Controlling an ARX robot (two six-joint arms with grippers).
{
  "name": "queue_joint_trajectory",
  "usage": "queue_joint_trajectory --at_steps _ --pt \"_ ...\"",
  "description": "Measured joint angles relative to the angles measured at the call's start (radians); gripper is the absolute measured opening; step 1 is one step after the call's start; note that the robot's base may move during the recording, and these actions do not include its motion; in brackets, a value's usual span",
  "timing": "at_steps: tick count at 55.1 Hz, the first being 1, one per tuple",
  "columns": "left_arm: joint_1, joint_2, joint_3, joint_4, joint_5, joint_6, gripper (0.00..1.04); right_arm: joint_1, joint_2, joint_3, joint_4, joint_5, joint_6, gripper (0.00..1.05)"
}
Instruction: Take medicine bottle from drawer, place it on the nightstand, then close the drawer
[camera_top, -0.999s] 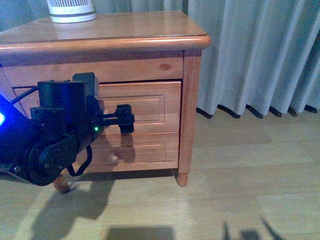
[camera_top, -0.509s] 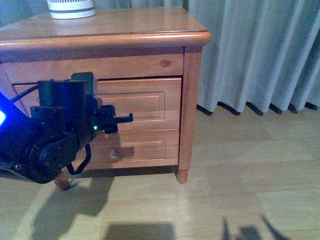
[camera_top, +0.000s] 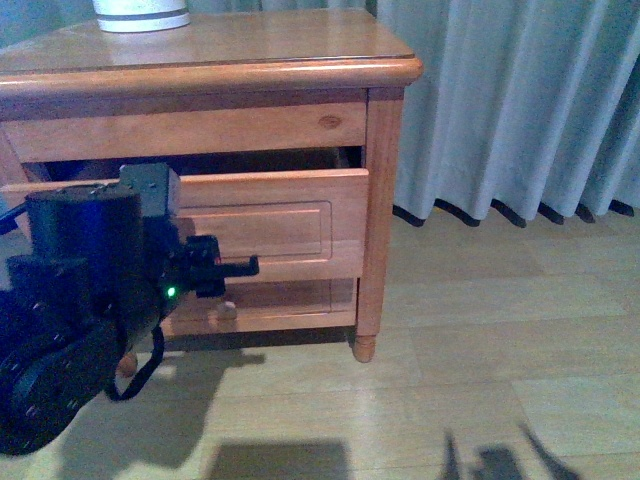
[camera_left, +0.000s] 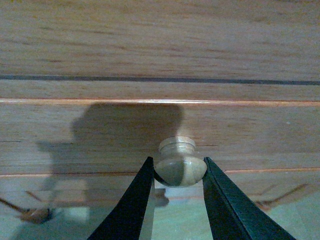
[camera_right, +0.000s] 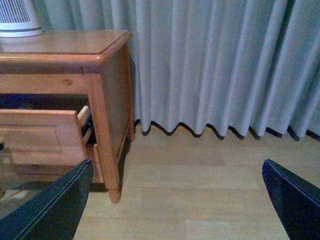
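The nightstand (camera_top: 220, 50) stands ahead on the left. Its upper drawer (camera_top: 280, 215) is pulled partly out, with a dark gap above its front. My left gripper (camera_top: 225, 268) is shut on the drawer's knob; in the left wrist view the round wooden knob (camera_left: 180, 167) sits pinched between the two black fingers (camera_left: 132, 200). My right gripper (camera_right: 175, 200) is open and empty, off to the right of the nightstand (camera_right: 65, 47) over bare floor, and it sees the open drawer (camera_right: 40, 130) from the side. The medicine bottle is hidden.
A large white ribbed cylinder (camera_top: 140, 12) stands on the nightstand's back left. The lower drawer's knob (camera_top: 226, 311) shows under my left gripper. A grey curtain (camera_top: 510, 100) hangs behind, down to the wooden floor (camera_top: 480, 340).
The upper drawer has slid out toward me and a dark gap has opened above its front. My left arm has drawn back with the knob in its grip.
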Motion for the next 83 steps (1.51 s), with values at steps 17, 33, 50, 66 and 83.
queue_joint_trajectory --at_steps 17,33,50,66,83 --pt "-0.045 -0.216 -0.494 0.12 0.077 -0.105 0.54 0.0 0.0 0.0 0.0 0.0 0.0 1.04" --pt "0.012 -0.526 -0.629 -0.143 0.142 -0.16 0.97 0.0 0.0 0.0 0.0 0.0 0.0 1.04" --pt "0.177 -1.189 -0.391 -0.848 0.351 -0.136 0.98 0.0 0.0 0.0 0.0 0.0 0.0 1.04" --pt "0.168 -1.568 -0.267 -0.946 0.077 0.043 0.75 0.0 0.0 0.0 0.0 0.0 0.0 1.04" --pt "0.262 -1.717 -0.527 -0.856 0.106 0.118 0.2 0.0 0.0 0.0 0.0 0.002 0.0 1.04"
